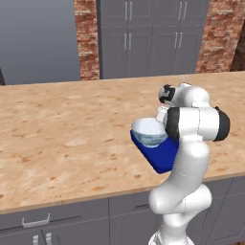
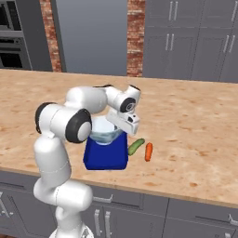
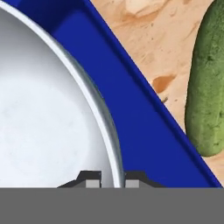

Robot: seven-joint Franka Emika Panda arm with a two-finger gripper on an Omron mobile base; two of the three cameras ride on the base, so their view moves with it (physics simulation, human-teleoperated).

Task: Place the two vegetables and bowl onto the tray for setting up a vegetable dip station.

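Tray point(image 2: 106, 155) at centre of right base view, near the counter point(image 1: 72, 124) front edge; could slide off if nudged. Bowl point(image 1: 149, 133) over tray, rim pinched in closed gripper point(image 3: 113, 179); thin grip could slip or tip. Cucumber point(image 2: 135, 147) and orange vegetable point(image 2: 148, 151) just right of tray, risking a knock

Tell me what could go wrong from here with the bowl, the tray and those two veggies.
1. The gripper is shut on the bowl rim, pinching only a thin edge. If the arm pulls away before letting go, the bowl could tip or drag across the tray.
2. The bowl covers the back part of the tray, leaving the front blue floor for the vegetables.
3. The cucumber lies close beside the tray's edge and the carrot just beyond, so a low sweep could knock either one away.
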